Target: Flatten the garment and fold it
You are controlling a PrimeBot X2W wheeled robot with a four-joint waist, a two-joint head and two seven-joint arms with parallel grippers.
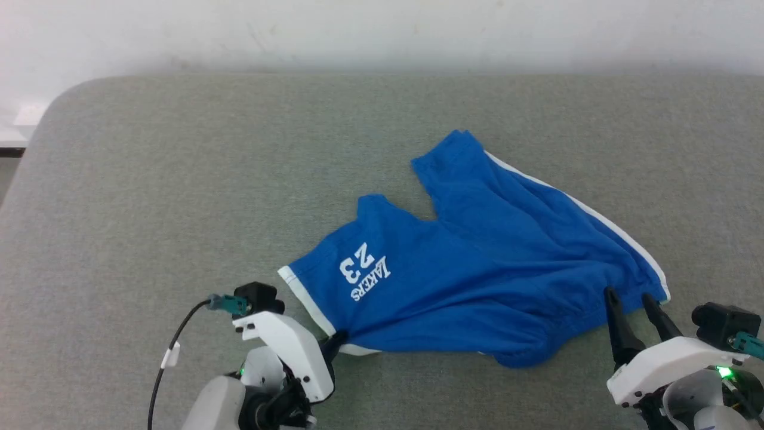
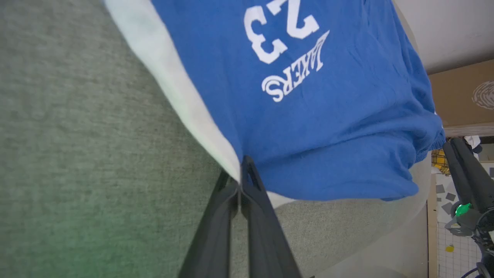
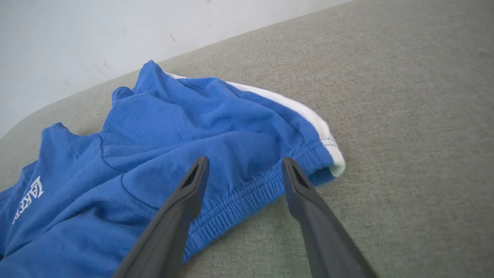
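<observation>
From the head view, the garment (image 1: 477, 263) lies spread but wrinkled on a grey-green padded surface (image 1: 149, 179), one leg pointing left, the other away toward the white wall (image 1: 382, 30), and its near edge running between the two arms. The left gripper (image 1: 337, 342) sits at the garment's near left corner, fingers pressed together on the end of the white hem trim (image 1: 307, 298), so it grips the garment there. The right gripper (image 1: 628, 295) stands at the near right corner with its fingers spread, their tips at the edge of the blue fabric, just below where the white side stripe (image 1: 597, 218) ends. A white print (image 1: 365, 270) on the left leg reads "LAKERS" with "23", upside down from here. In the left wrist view the two dark fingers meet with no gap, pinching the corner where the white trim meets the blue cloth, and the garment rises away from them across the top of the picture. The same "23" and "LAKERS" lettering is large and clear above. At the right edge are the other arm's dark fingers and a cardboard box (image 2: 463, 96) with a fingerprint-like swirl mark. In the right wrist view the fingers stand wide apart and hold nothing. The gathered elastic waistband (image 3: 247, 197) runs between them; the left one overlaps the blue cloth, while the right tip sits at the waistband's edge, near the white stripe's end. Whether they touch the fabric cannot be told. At the far left, part of the lettering shows, too cut off to read whole.
</observation>
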